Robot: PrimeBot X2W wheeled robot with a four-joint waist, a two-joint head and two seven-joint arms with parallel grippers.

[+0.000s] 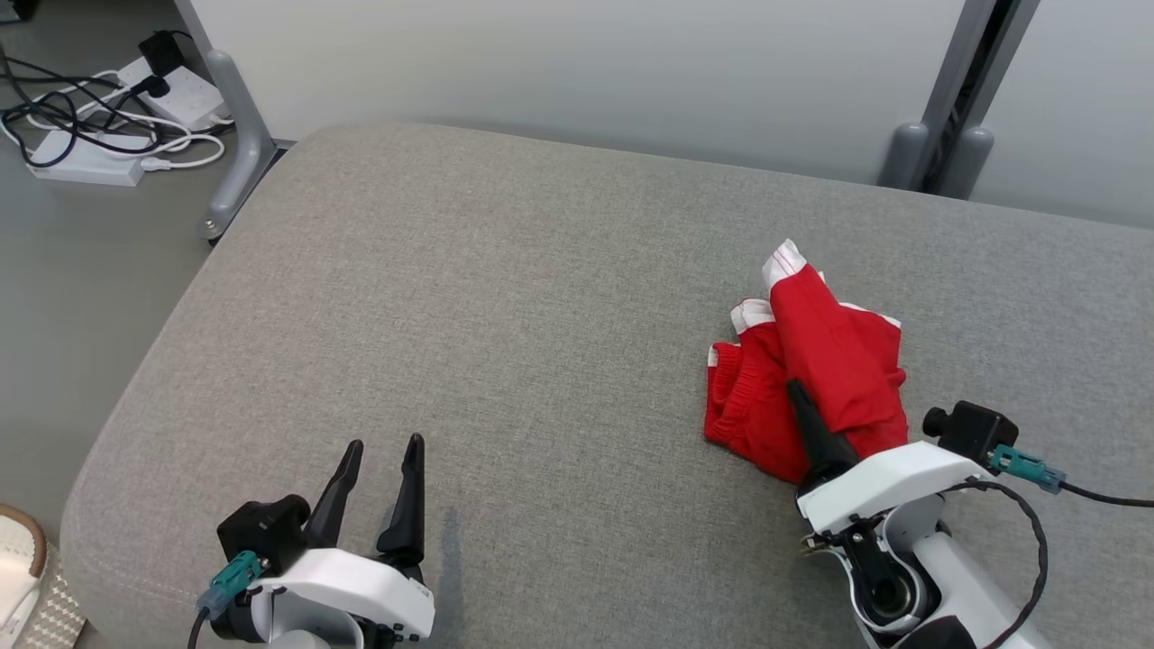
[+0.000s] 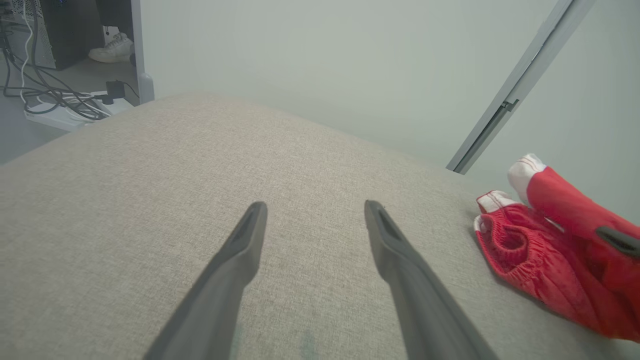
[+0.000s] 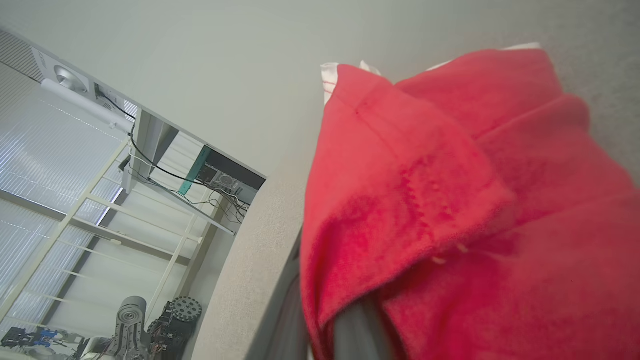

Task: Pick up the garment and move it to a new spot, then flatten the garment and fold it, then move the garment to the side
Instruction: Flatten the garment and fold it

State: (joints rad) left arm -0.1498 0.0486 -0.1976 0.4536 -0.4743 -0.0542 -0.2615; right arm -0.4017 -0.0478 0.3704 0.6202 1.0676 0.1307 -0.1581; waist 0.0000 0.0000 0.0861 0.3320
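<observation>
The garment (image 1: pixel 816 370) is a crumpled pair of red shorts with white cuffs, lying at the right of the grey cushioned surface (image 1: pixel 505 315). My right gripper (image 1: pixel 799 393) is shut on the garment, its dark fingers pushed into the folds, red cloth draped over them. In the right wrist view the red garment (image 3: pixel 450 200) hangs over the fingers (image 3: pixel 350 325). My left gripper (image 1: pixel 383 443) stands open at the lower left, nothing between its fingers, far from the garment. The left wrist view has that gripper (image 2: pixel 315 210) over bare fabric and the garment (image 2: pixel 550 250) at the right.
A pale wall with grey metal legs (image 1: pixel 239 135) borders the surface at the back. Power strips and tangled cables (image 1: pixel 108 117) lie on the floor at the far left. A woven basket (image 1: pixel 18 559) is at the lower left edge.
</observation>
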